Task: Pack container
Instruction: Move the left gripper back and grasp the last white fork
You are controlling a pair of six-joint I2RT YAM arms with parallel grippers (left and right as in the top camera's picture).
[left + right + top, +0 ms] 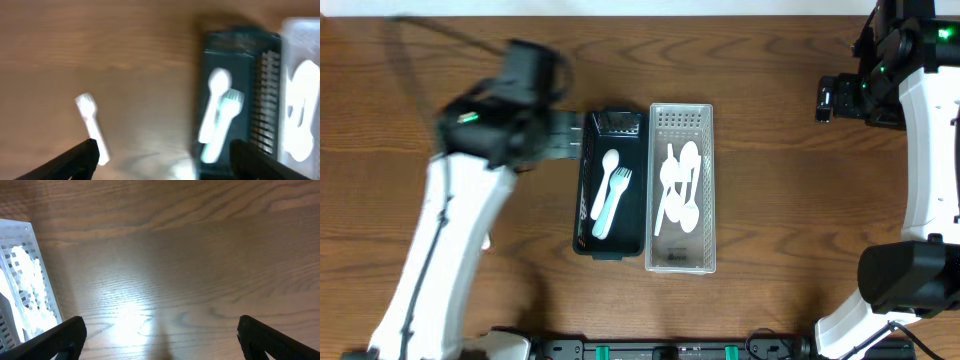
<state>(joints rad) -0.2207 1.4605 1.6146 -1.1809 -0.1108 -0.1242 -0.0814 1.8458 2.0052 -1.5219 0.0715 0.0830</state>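
left claw (164, 150) gapes beside slotted dark bin (617, 122) holding pale cutlery (608, 195).

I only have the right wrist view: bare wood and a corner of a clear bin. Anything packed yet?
Observer: Yes. The dark bin next to that clear bin holds a white spoon and a pale teal fork.
Operator: What's in the clear one?
Observer: Several white spoons, piled together.
Operator: Anything still loose?
Observer: One white fork lies on the table, left of the dark bin and apart from it. It shows in the left wrist view.
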